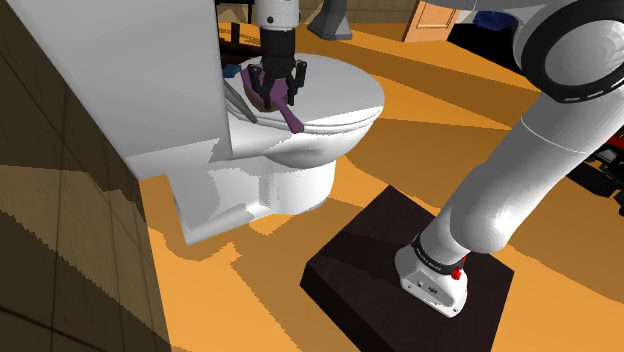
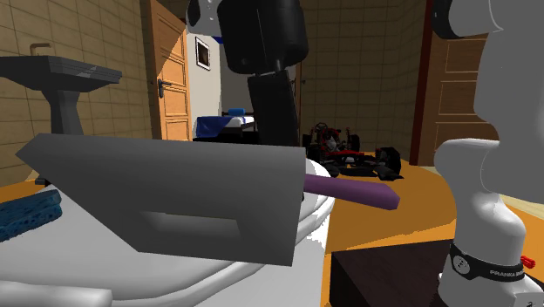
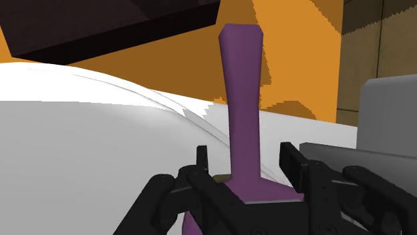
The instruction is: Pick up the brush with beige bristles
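The pincer (image 3: 244, 161) stands open around the brush (image 3: 242, 93). Its black fingers (image 3: 200, 163) stand apart on either side of the brush, and a sliver of beige bristle shows beneath. The purple handle sticks straight out ahead of the fingers, towards the front edge of the white toilet lid (image 1: 345, 95) under the pincer. The brush rests on the lid. Close beside the pincer rises the toilet tank (image 1: 140, 80). In the second exterior view a grey slotted plate on the toilet hides the fingers and leaves only the handle end poking out past it. Beyond the lid's edge lies the orange floor (image 1: 420, 150), then the dark stand (image 1: 400, 260) with the arm's base. Farther off are a sink (image 2: 61, 74), a wooden door (image 2: 170, 78) and a red-and-black kart (image 2: 349, 153) against tiled walls.
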Motion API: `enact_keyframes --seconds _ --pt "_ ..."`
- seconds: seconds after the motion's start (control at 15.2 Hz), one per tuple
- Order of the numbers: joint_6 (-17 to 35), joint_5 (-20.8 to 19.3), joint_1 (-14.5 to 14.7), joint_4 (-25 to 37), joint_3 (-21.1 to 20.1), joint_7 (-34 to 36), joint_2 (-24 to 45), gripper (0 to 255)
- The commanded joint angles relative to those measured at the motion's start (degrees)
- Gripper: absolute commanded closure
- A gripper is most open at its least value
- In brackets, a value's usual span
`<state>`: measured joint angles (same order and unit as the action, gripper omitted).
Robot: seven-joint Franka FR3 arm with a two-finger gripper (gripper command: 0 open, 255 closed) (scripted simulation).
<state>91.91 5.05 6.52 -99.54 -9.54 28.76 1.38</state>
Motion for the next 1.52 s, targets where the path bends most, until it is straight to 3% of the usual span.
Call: enact_keyframes --seconds 0.0,0.53,1.45 --pt "0.2 0.0 0.0 -0.2 0.0 0.0 0.0 255" --pt "0.2 0.0 0.0 -0.2 0.0 0.0 -0.1 255" --pt "-11.0 -0.2 0.0 12.7 0.0 1.0 1.6 255"
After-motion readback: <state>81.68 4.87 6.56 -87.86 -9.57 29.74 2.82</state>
